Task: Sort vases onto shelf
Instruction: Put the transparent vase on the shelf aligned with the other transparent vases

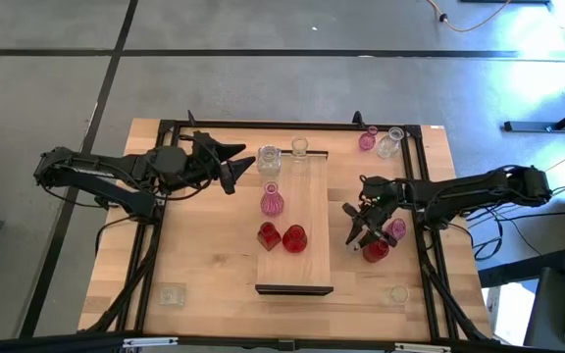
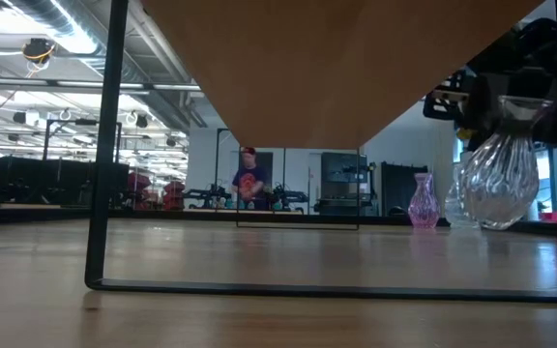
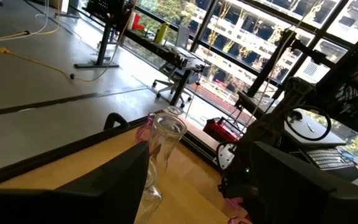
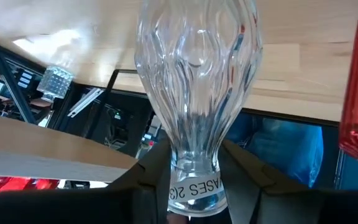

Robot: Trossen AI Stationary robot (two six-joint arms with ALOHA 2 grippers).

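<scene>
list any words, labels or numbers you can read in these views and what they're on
"ASES 2(3": partial label on the neck of the clear ribbed glass vase between the right gripper's fingers; its start and end are cut off.
Dark shirt of the person far behind the table: any print is too small to read.
Nothing else legible on the light-wood shelf board or the other vases.

On the pale wooden shelf, dark at its end edge, stand a pink vase, two deep red vases and clear ribbed glass ones
</scene>
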